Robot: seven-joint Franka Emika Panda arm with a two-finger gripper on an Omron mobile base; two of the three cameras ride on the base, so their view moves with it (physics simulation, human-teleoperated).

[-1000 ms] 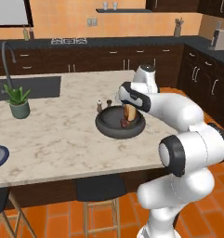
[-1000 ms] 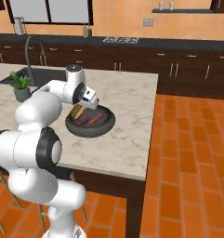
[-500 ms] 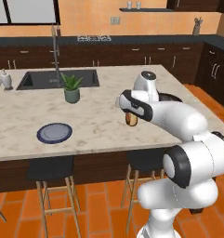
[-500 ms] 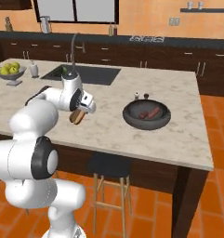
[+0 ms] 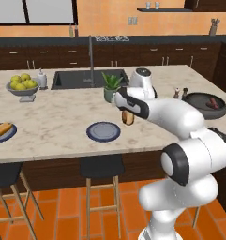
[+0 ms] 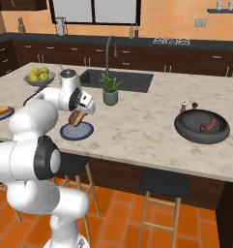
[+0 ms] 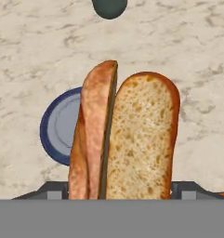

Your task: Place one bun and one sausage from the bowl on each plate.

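Observation:
My gripper is shut on the bun, a split tan roll that hangs end-down just above the counter. In the hand view the bun stands in front of an empty blue-rimmed plate. That plate lies just left of the gripper; in the right base view the gripper hovers over the plate's far edge. The dark bowl sits far right with a sausage inside; the bowl holds two sausages. A second plate at the far left carries a bun.
A potted plant stands behind the gripper, beside the sink and its tall faucet. A fruit bowl and a soap bottle sit at the back left. Small shakers stand by the dark bowl. Stools are tucked under the counter edge.
The base has driven left along the island, so the whole scene has shifted right. The bun, held over the bowl a second ago, now hangs by the empty plate.

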